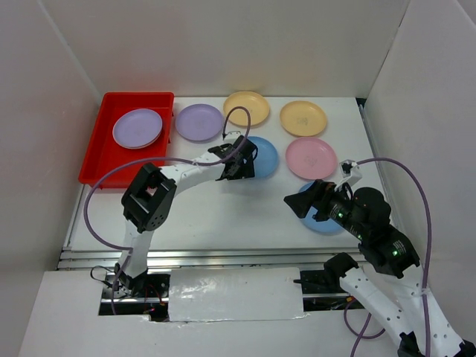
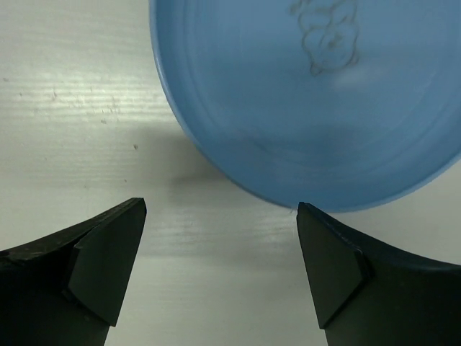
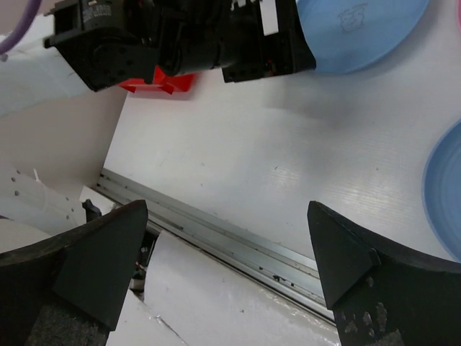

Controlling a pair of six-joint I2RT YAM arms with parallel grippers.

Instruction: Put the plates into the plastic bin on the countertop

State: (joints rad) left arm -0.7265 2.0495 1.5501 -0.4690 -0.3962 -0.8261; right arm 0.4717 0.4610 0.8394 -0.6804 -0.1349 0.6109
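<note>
Black left gripper [image 2: 221, 205] agape beside blue plate [image 2: 310, 108]

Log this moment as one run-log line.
left hand: open, at rim of round blue plastic plate | right hand: open, empty | red rectangular plastic bin: one round purple plastic plate inside

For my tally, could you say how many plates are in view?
7: purple plate in the bin; second purple plate beside it; two yellow plates behind; blue plate by the left gripper; pink plate; second blue plate by the right gripper. Others may be hidden.
</note>
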